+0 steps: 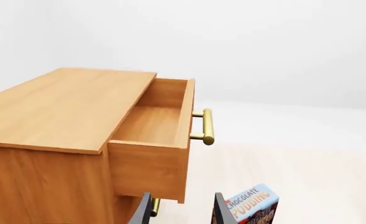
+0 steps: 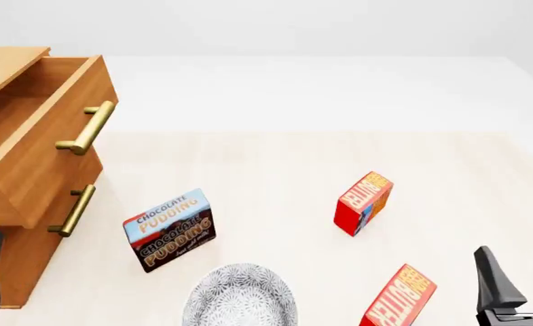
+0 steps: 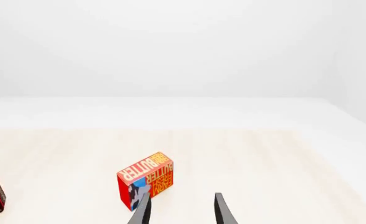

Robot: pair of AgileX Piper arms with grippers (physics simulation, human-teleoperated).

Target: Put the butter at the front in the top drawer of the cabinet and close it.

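The right gripper (image 2: 520, 275) hovers low at the near right edge of the table (image 2: 276, 163), its jaws spread with nothing between them. The left gripper (image 1: 183, 209) likewise has its jaws spread and empty, close in front of the cabinet (image 2: 13, 265). The butter at the front (image 2: 399, 299) stands on the table just left of the right gripper. A second butter carton (image 2: 364, 202) stands farther back. The pudding box (image 2: 170, 229) stands near the cabinet, a patterned bowl (image 2: 239, 299) before it. The top drawer (image 2: 40, 129) is pulled out and holds nothing
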